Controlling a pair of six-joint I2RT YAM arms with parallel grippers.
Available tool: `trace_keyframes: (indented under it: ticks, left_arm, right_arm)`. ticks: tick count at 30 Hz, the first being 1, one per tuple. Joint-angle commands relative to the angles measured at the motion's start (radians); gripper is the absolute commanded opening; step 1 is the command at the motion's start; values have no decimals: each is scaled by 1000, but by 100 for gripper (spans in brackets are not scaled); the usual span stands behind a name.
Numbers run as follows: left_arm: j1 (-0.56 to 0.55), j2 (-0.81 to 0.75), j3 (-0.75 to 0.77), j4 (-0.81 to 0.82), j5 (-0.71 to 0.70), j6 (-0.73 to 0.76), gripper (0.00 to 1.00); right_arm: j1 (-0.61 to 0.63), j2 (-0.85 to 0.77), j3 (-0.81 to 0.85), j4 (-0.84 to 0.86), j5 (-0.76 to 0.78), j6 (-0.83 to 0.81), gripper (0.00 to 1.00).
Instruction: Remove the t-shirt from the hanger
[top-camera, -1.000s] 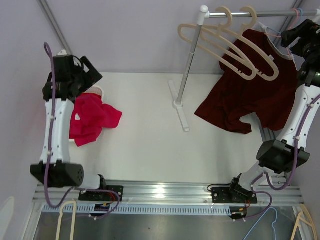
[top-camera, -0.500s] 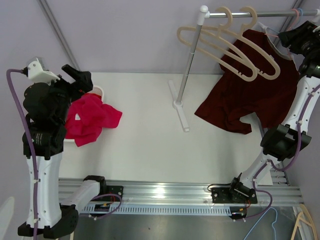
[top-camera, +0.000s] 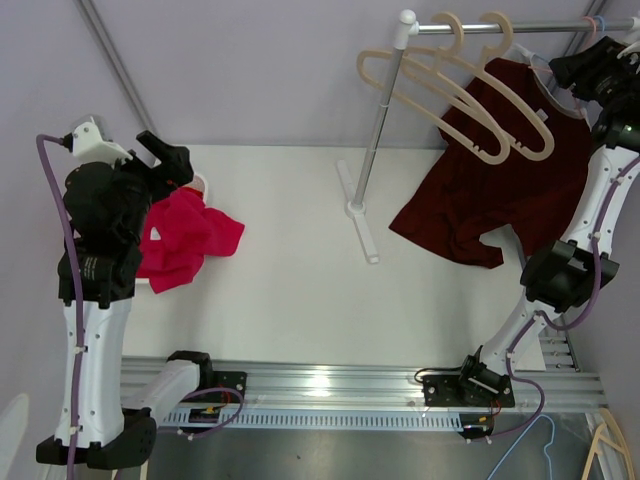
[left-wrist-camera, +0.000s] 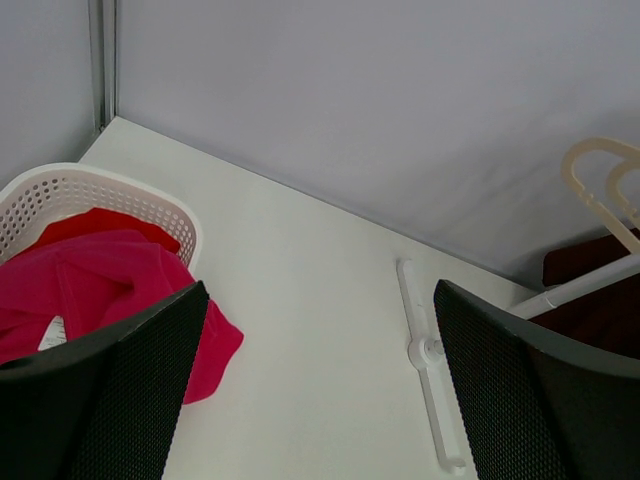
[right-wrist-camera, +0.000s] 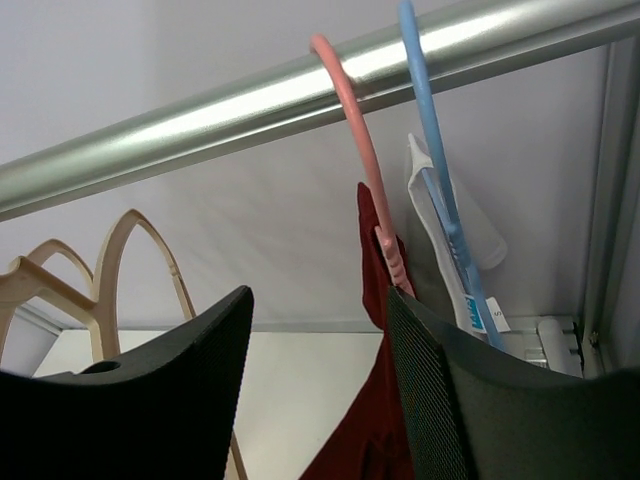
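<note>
The dark red t-shirt (top-camera: 500, 190) hangs on the pink hanger (right-wrist-camera: 350, 110), which is hooked over the rail (right-wrist-camera: 200, 125). Just under the rail, the right claw (right-wrist-camera: 318, 300) stands half open around the shirt's collar, clamping nothing. Well away from the rail, the left claw (left-wrist-camera: 320, 290) gapes wide and empty above the counter (left-wrist-camera: 310, 330)

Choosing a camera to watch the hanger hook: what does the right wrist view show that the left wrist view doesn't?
Only the right wrist view: a pink plastic hanger hook and a blue plastic hanger hook over the silver metal rail. Only the left wrist view: a white perforated basket holding pink clothes, and the rack's white foot. Both: the dark red t-shirt and the beige hangers.
</note>
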Motion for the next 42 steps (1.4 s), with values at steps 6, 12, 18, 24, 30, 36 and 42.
trace_keyframes:
  ticks: [6,12,18,24,30,36,42]
  left_arm:
    - [-11,-17,-26,51,-16,34,100]
    - [-16,-15,-26,54,-13,33,100]
    - [-21,-17,-32,54,-13,31,100]
    - [-31,-23,-35,54,-18,33,100]
    - [-40,-27,-37,54,-24,34,100]
    - [-48,-21,-37,57,-25,34,99]
    - [-60,-9,-46,71,-36,42,99]
  right_arm:
    - [18,43,67,44,9,-38,63]
    - [11,16,64,7,-17,-39,65]
    - [-5,-62,0,-33,-23,-64,66]
    - [-38,-103,-28,-28,-42,-47,66]
    - [-51,-112,-37,-21,-46,-38,67]
    - [-53,-42,17,41,-60,-4,66]
    - [-53,62,130,67,-78,14,66]
